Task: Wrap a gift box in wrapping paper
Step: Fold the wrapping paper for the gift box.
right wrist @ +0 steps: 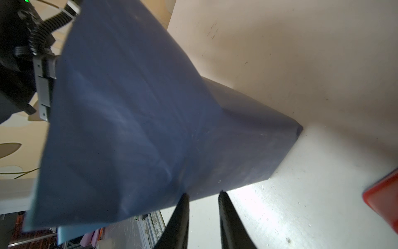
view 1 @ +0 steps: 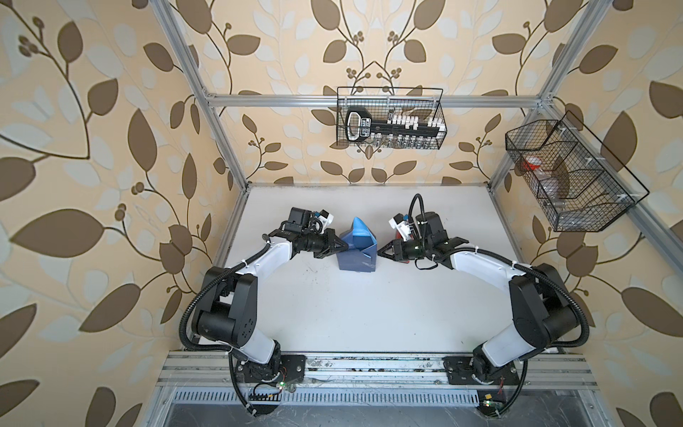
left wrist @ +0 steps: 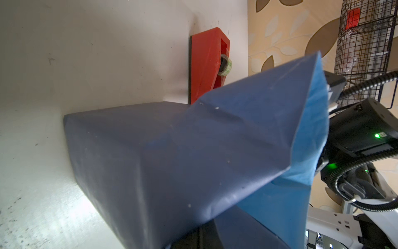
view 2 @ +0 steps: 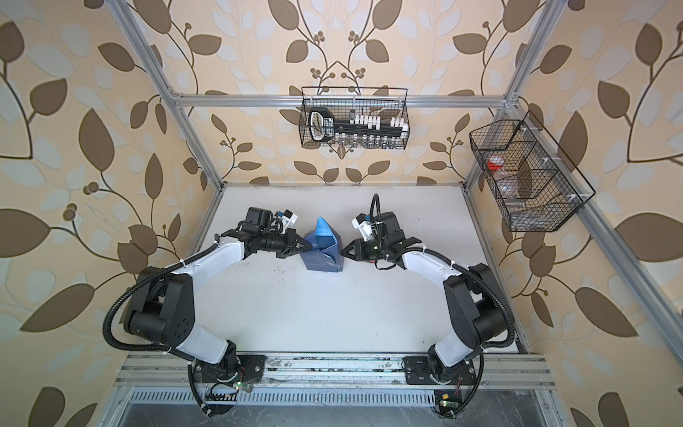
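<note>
Mid-wrap, toward the far edge of the counter (view 1: 332, 303): gift box out of sight beneath the wrapping paper (view 1: 356, 251), dark face outward, with one end flap (view 1: 360, 227) standing up and showing light blue. Left tool (view 1: 340, 246) closed, tip against the paper's left side; impossible to tell whether pinching the sheet. Right tool (right wrist: 202, 194) slightly open, fingers (right wrist: 183, 215) touching the wrapped right side, gripping nothing. Looks like the end-fold step. Probably calls next for pressing that raised flap flat, then fetching tape from the red tape dispenser (left wrist: 206, 64) nearby, toward the counter's right edge.
</note>
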You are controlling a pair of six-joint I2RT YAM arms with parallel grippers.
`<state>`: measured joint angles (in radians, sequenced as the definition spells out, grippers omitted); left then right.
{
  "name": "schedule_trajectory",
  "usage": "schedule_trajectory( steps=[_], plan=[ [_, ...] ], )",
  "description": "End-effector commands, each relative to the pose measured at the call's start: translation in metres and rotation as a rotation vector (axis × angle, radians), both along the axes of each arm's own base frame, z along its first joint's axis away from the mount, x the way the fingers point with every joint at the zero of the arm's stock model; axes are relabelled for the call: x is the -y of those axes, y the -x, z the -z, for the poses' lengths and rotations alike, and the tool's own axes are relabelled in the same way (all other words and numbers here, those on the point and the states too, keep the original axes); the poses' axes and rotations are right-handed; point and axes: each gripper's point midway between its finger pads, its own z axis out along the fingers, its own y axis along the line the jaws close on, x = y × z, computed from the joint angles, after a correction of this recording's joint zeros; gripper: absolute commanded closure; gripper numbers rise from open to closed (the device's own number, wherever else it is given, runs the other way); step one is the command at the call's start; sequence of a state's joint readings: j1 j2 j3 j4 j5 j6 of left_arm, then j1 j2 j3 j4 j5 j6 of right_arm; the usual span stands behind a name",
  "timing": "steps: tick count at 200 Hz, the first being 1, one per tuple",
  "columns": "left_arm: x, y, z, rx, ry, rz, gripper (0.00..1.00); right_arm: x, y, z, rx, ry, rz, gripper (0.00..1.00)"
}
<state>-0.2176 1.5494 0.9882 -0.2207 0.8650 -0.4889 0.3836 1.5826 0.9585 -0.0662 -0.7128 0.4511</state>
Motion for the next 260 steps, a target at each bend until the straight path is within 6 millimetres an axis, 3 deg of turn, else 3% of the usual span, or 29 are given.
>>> schedule_trajectory(
  steps=[1, 50, 81, 114, 143, 172, 202, 236, 260],
  plan=[
    [0.001, 0.007, 0.009, -0.009, -0.037, 0.028, 1.0, 0.008, -0.005, -0.032, 0.065, -0.047, -0.009, 0.75],
    [0.0, 0.007, 0.009, 0.0, -0.047, 0.04, 1.0, -0.027, -0.002, -0.032, 0.027, -0.107, -0.083, 0.75],
    [0.0, 0.007, 0.01, 0.001, -0.05, 0.04, 1.0, -0.051, -0.003, -0.043, 0.039, -0.161, -0.119, 0.75],
    [0.0, 0.008, 0.009, -0.002, -0.049, 0.044, 1.0, -0.065, -0.005, -0.036, 0.021, -0.158, -0.136, 0.75],
    [0.001, 0.006, 0.005, 0.005, -0.045, 0.037, 1.0, -0.055, -0.013, -0.019, -0.015, -0.135, -0.098, 0.75],
    [0.0, 0.006, 0.003, 0.017, -0.055, 0.047, 1.0, -0.028, -0.017, -0.042, 0.041, -0.128, -0.057, 0.75],
    [-0.001, 0.005, 0.002, 0.015, -0.062, 0.049, 1.0, -0.006, -0.004, -0.054, 0.075, -0.082, -0.066, 0.74],
    [-0.001, 0.003, 0.004, 0.007, -0.066, 0.042, 1.0, -0.002, 0.019, -0.034, 0.037, -0.069, -0.087, 0.74],
    [-0.001, 0.003, 0.007, 0.0, -0.07, 0.043, 1.0, -0.012, 0.028, -0.028, 0.032, -0.08, -0.11, 0.74]
  ],
)
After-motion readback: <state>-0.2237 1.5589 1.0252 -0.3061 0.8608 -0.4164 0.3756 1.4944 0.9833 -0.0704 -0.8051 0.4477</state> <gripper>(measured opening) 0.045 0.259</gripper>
